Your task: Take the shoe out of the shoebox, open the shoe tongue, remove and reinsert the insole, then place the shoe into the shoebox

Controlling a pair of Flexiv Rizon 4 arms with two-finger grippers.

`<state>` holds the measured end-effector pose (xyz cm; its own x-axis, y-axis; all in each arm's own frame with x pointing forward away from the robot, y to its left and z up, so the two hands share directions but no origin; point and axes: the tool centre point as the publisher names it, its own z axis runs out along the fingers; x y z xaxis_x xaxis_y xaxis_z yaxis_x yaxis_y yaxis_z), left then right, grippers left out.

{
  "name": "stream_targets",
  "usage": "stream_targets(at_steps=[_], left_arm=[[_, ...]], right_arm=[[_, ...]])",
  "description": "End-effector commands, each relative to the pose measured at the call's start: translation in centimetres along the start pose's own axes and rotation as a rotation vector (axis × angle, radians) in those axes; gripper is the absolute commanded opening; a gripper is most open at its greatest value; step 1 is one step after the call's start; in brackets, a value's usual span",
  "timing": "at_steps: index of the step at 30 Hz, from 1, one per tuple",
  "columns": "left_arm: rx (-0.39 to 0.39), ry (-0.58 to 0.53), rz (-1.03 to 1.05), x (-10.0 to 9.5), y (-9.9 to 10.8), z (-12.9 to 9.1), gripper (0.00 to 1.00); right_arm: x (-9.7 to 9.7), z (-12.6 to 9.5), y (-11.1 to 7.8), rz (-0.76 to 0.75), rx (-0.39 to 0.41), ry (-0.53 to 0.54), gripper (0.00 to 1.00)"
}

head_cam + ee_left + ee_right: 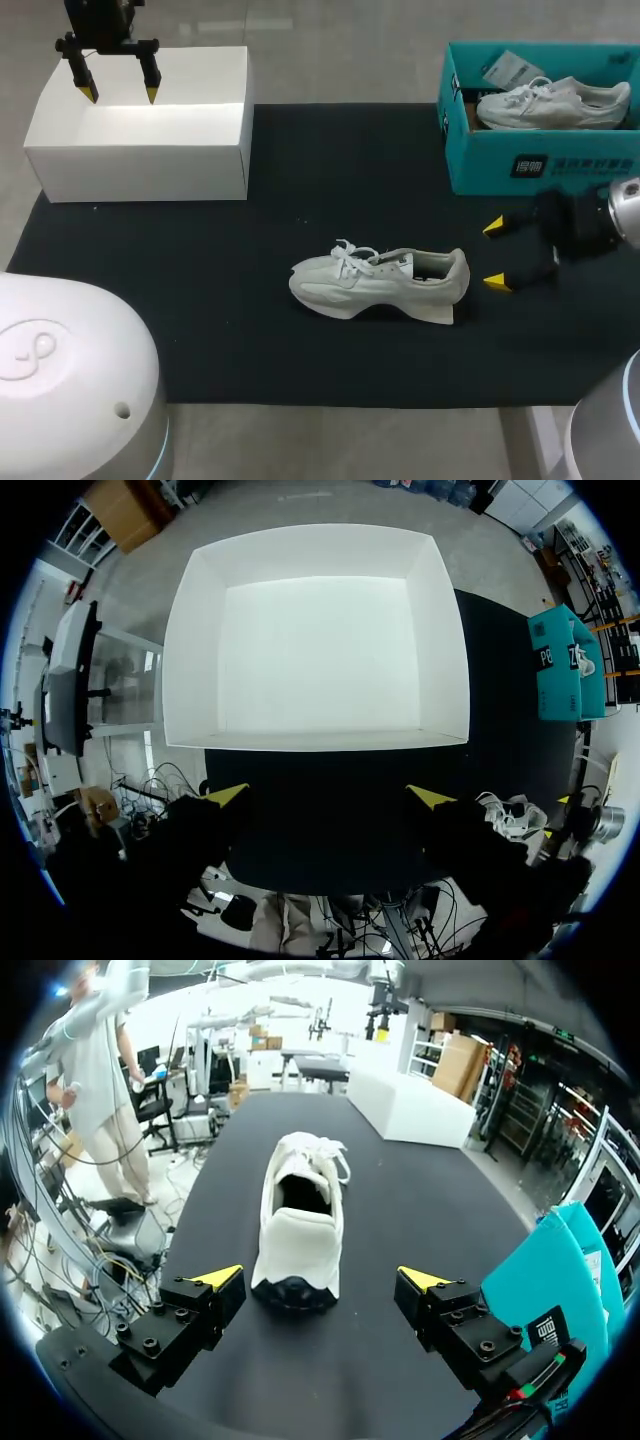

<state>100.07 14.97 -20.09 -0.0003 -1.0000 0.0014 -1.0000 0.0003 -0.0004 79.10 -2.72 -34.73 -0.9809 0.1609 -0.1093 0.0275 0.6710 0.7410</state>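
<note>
The shoe (297,1215) lies just ahead of the wide-open right gripper (320,1277), heel near, toe pointing away. The left gripper (121,96), open too, is far off.

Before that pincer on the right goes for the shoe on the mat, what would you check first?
1. Is the right pincer open: ok, its fingers stand apart.
2. Is the shoe lined up: ok, its heel faces the right pincer, ahead of the gap.
3. Does the shoe stand upright on the black mat: ok, it rests on its sole.
4. Is the left pincer out of the way: ok, open above the white box, far from the shoe.
5. Is the insole seated: cannot tell, the opening is dark.
6. Is there room in the teal shoebox: cannot tell, a second shoe lies inside.
</note>
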Motion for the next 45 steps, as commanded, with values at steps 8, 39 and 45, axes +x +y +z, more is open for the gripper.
stream_targets(at_steps=[8, 39, 45], left_arm=[[0.0, -0.001, 0.0, 0.0, 0.0, 0.0, 1.0], [0.0, -0.001, 0.0, 0.0, 0.0, 0.0, 1.0], [0.0, -0.001, 0.0, 0.0, 0.0, 0.0, 1.0]], right_arm=[[0.4, 4.6, -2.0, -0.012, -0.079, -0.025, 1.0], [1.6, 10.8, -1.5, 0.058, -0.18, 0.061, 1.0], [1.4, 11.0, -1.6, 0.072, -0.161, 0.067, 0.0]])
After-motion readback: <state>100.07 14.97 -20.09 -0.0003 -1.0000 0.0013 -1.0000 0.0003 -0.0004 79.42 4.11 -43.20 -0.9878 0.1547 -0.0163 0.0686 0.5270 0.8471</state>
